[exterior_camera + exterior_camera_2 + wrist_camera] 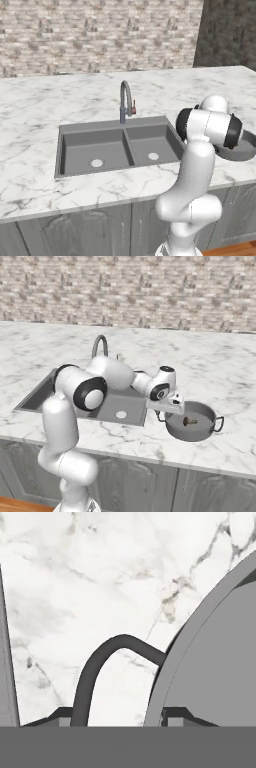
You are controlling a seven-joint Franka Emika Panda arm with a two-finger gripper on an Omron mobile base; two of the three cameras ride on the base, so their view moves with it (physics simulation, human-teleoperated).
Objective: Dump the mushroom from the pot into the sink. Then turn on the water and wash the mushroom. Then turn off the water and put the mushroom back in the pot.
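— Marble tabletop [210, 371]: the pot [192, 428] sits right of the sink [117, 150], mushroom [189, 421] inside.
— End effector [167, 408]?
— Straddling the near loop handle [100, 667]; clenched or not, I cannot tell. Rigid metal, probably heavy and slick.

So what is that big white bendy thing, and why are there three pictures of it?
It is a robot arm in a pretend, computer-drawn kitchen. Two pictures come from cameras riding behind it, one on each side. The third comes from a camera on its hand, so it looks very close up.

On the marble counter you can see a grey sink with two bowls and a tap. Beside the sink sits a dark pot with a little brown mushroom inside.

The gripper is at the pot's loop handle. In the close-up, its fingertips sit on either side of that handle, but I cannot tell whether they are squeezing it yet.
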